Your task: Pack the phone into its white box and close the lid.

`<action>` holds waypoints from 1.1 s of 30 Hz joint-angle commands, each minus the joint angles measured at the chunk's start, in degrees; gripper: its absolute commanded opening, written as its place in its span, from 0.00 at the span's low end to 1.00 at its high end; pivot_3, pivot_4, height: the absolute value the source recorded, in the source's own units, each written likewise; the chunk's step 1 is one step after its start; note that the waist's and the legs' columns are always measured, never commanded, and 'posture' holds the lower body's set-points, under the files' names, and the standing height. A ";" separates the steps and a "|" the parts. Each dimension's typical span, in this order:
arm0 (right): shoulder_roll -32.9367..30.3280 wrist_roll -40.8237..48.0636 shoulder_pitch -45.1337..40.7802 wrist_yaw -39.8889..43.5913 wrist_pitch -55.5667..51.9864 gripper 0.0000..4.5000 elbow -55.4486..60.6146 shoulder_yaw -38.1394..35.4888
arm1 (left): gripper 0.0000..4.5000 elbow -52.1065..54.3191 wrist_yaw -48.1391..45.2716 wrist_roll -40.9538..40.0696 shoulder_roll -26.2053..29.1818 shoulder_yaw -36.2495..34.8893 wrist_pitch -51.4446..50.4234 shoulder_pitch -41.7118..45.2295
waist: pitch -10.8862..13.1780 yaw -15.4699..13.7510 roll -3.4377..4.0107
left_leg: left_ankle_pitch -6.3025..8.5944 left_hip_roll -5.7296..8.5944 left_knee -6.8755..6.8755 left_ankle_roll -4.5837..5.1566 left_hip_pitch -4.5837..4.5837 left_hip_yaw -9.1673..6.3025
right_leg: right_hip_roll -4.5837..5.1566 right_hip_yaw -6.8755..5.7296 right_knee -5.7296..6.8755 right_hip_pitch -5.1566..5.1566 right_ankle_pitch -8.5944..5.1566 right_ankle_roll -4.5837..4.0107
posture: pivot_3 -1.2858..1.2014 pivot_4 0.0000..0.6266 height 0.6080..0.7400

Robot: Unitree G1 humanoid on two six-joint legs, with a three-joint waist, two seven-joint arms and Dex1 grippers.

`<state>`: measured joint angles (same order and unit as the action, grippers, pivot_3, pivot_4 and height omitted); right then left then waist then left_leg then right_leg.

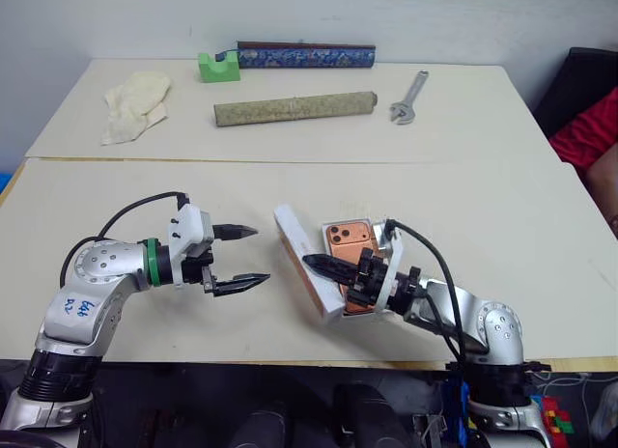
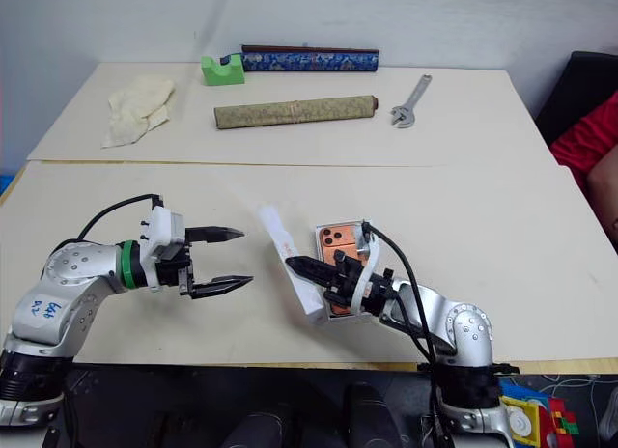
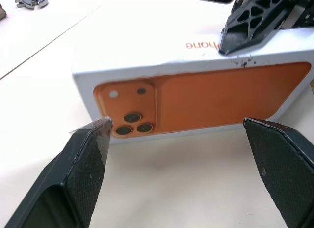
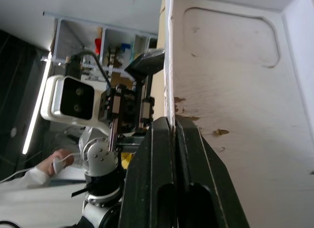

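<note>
Pinching one wall of the lid between closed fingers, right tool holds it tilted up on its long edge over the table. Lying in the white box just behind that raised lid, the phone, camera cluster at the far end. Spread wide and empty, left tool, near the lid's printed outer face, not touching.
</note>
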<state>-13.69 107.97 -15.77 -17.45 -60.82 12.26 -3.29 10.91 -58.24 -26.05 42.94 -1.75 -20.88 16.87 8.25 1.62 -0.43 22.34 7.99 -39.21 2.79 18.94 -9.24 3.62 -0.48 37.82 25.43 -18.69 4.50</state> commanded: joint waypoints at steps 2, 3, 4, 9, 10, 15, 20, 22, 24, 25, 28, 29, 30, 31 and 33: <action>-2.64 -5.20 4.25 -0.24 3.54 0.00 3.39 0.32 | 0.88 -2.95 -0.70 2.27 -1.53 2.45 1.45 2.74 | -0.11 -0.29 0.15 | 0.00 0.00 0.00 0.00 -0.01 -0.06 | 0.00 -0.01 -0.02 -0.02 0.00 0.00 | 0.52 0.24 1.00; -2.90 -5.97 4.89 0.05 4.23 0.00 3.89 0.51 | 0.81 -4.03 -1.02 3.13 -1.96 3.11 2.46 3.35 | -0.15 -0.33 0.18 | 0.00 0.00 0.00 0.00 0.00 -0.06 | 0.00 0.00 -0.02 -0.04 0.00 0.00 | 0.52 0.24 1.00; -2.99 -5.94 5.79 0.24 5.17 0.05 4.24 0.38 | 0.74 -5.51 -1.35 4.15 -2.59 4.22 3.26 4.43 | -0.17 -0.33 0.15 | 0.00 0.01 -0.01 0.00 -0.01 -0.06 | 0.01 0.01 -0.02 -0.07 0.01 0.01 | 0.52 0.24 1.00; -4.55 -4.14 9.11 1.65 8.65 0.39 8.35 -1.05 | 0.37 -13.39 -3.42 8.14 -6.68 9.23 6.95 10.17 | -0.20 -1.08 0.13 | 0.00 0.02 -0.03 0.01 0.00 -0.08 | 0.00 0.00 -0.06 -0.10 0.02 0.03 | 0.52 0.24 1.00; -5.35 -3.77 9.77 1.66 9.61 0.46 9.63 -2.08 | 0.30 -15.12 -4.03 9.02 -7.85 10.60 7.81 11.35 | -0.20 -1.46 0.13 | 0.00 0.02 -0.03 0.01 0.00 -0.07 | 0.01 0.01 -0.06 -0.10 0.02 0.04 | 0.52 0.24 1.00; -11.63 -0.29 13.46 3.84 13.34 0.83 16.61 -8.70 | 0.00 -24.14 -5.37 12.91 -14.08 14.81 12.58 16.67 | -0.18 -1.82 0.14 | 0.03 0.10 -0.39 0.08 0.21 -0.11 | 0.07 -0.04 -0.09 -0.05 0.06 0.09 | 0.52 0.24 1.00; -21.06 2.49 18.51 11.43 13.92 0.98 22.81 -18.77 | 0.00 -32.76 -5.69 15.41 -20.49 16.83 17.59 21.57 | -0.18 -2.02 0.14 | 0.05 0.08 -0.49 0.11 0.31 -0.09 | 0.06 -0.02 -0.10 -0.03 0.06 0.10 | 0.52 0.24 1.00; -25.84 0.80 20.78 16.73 11.91 0.98 24.79 -21.50 | 0.00 -36.28 -5.06 16.18 -23.41 16.87 19.64 23.62 | -0.20 -2.26 0.09 | 0.07 0.08 -0.54 0.14 0.32 -0.07 | 0.06 0.00 -0.10 -0.08 0.07 0.11 | 0.52 0.24 1.00; -30.30 -4.40 22.76 22.81 9.78 0.98 27.23 -23.03 | 0.00 -38.89 -4.28 16.57 -25.76 16.36 21.10 25.43 | -0.20 -2.63 0.08 | 0.08 0.06 -0.55 0.17 0.32 0.03 | 0.04 0.08 -0.13 -0.08 0.07 0.12 | 0.52 0.24 1.00; -32.46 -8.02 23.79 25.96 8.94 0.98 28.75 -22.99 | 0.00 -39.80 -4.09 16.67 -26.53 15.93 21.92 26.18 | -0.19 -2.76 0.05 | 0.08 0.05 -0.55 0.17 0.31 0.08 | 0.04 0.12 -0.12 -0.07 0.07 0.12 | 0.52 0.24 1.00; -40.54 -29.54 26.04 36.02 9.81 0.84 34.49 -15.48 | 0.00 -39.52 -7.12 15.14 -24.99 14.03 20.94 27.52 | -0.18 -2.87 0.02 | 0.18 0.00 -0.71 0.32 0.35 0.15 | -0.03 0.16 -0.08 -0.05 0.07 0.13 | 0.52 0.24 1.00; -42.71 -36.29 26.37 38.92 11.13 0.76 35.45 -11.96 | 0.00 -38.70 -9.68 14.10 -23.33 13.55 19.68 27.33 | -0.19 -2.80 0.00 | 0.19 0.00 -0.71 0.33 0.34 0.19 | -0.05 0.20 -0.08 -0.03 0.07 0.13 | 0.52 0.24 1.00; -43.94 -40.99 26.80 41.27 12.69 0.68 35.75 -9.53 | 0.00 -38.15 -11.45 13.43 -22.23 13.29 18.84 27.15 | -0.20 -2.81 -0.03 | 0.21 0.00 -0.72 0.32 0.33 0.22 | -0.12 0.29 -0.05 0.07 0.07 0.13 | 0.52 0.24 1.00; -44.68 -44.69 27.09 43.18 14.25 0.61 35.73 -7.61 | 0.00 -37.75 -13.04 12.91 -21.34 13.25 17.91 26.96 | -0.21 -2.85 -0.07 | 0.21 -0.01 -0.71 0.31 0.33 0.17 | -0.14 0.27 -0.07 0.07 0.07 0.13 | 0.52 0.24 1.00; -46.14 -52.93 27.14 47.01 17.51 0.45 35.38 -2.92 | 0.00 -36.71 -17.58 12.47 -18.78 13.99 16.41 26.05 | -0.21 -3.00 -0.06 | 0.23 -0.02 -0.75 0.27 0.32 0.19 | -0.13 0.25 -0.05 0.08 0.07 0.13 | 0.52 0.24 1.00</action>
<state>-58.40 61.43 11.78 26.02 -46.85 46.43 -8.61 -28.51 -72.09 -12.06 23.35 12.09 -3.72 43.67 8.04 -1.38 -0.49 22.58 7.98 -39.99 3.07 19.26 -9.07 3.49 -0.23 37.77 25.50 -18.62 4.63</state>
